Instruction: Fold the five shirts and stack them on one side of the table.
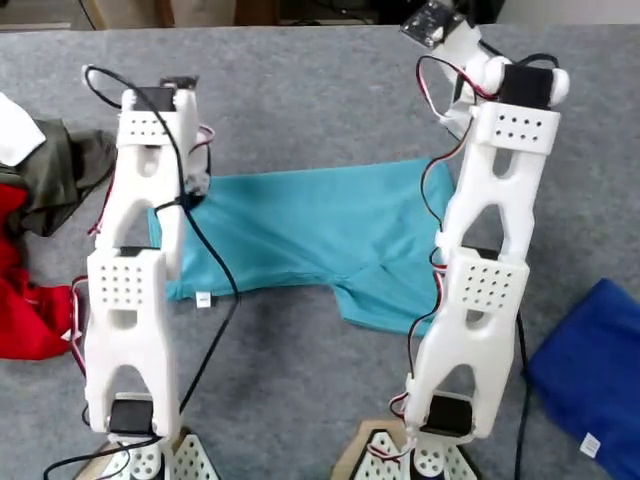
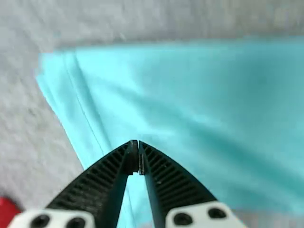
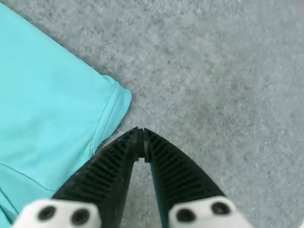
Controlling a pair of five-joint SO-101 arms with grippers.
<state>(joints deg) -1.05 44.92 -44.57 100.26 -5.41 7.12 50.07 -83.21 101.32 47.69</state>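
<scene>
I see the teal shirt [image 1: 300, 230] laid out flat in the middle of the grey bench [image 1: 300, 90], with one sleeve sticking out from its near edge. My left pincer [image 2: 137, 154] hangs over the shirt close to its hemmed side edge, clenched tip to tip with nothing between the jaws. My right pincer [image 3: 141, 142] is clenched too and empty, over bare bench just beside a hemmed corner of the teal shirt. Well apart from the teal shirt on its left lie a red shirt [image 1: 25, 290] and an olive shirt [image 1: 60, 170] in a crumpled heap, with a white cloth [image 1: 12, 128] touching the olive shirt. Off the teal shirt's right side, near the bench edge, a blue shirt [image 1: 590, 380] lies flat.
</scene>
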